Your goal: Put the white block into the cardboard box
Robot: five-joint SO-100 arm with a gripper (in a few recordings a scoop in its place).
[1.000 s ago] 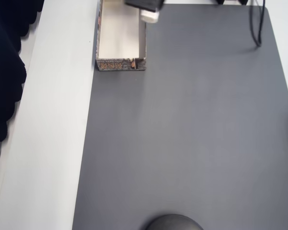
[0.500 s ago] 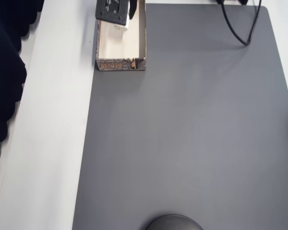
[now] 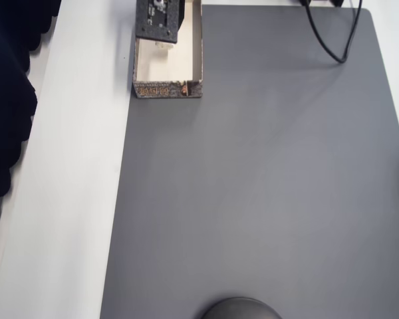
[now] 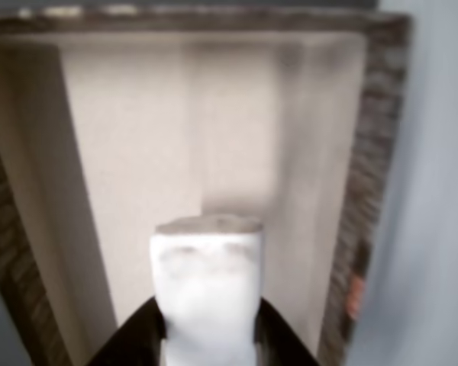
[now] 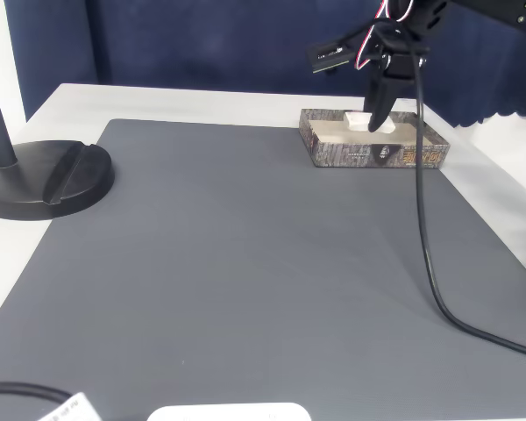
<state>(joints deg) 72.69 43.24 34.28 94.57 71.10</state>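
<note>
One step remains: the gripper (image 4: 206, 335), jaws clamped on the white block (image 4: 208, 293), hangs inside the cardboard box (image 4: 370, 191); next, release

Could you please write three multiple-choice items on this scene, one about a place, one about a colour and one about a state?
1. Where is the white block?
A. Over the cardboard box's inside
B. On the grey mat
C. By the lamp base

2. What colour is the box's inside?
A. Blue
B. Cream-white
C. Green

3. The pincer is:
A. Wide open
B. Shut on the block
C. Shut on a cable

Key: 1 A, the wrist view shows the box floor behind the block; 2 B, pale walls and floor; 3 B, dark fingers press both sides of the block.
</note>
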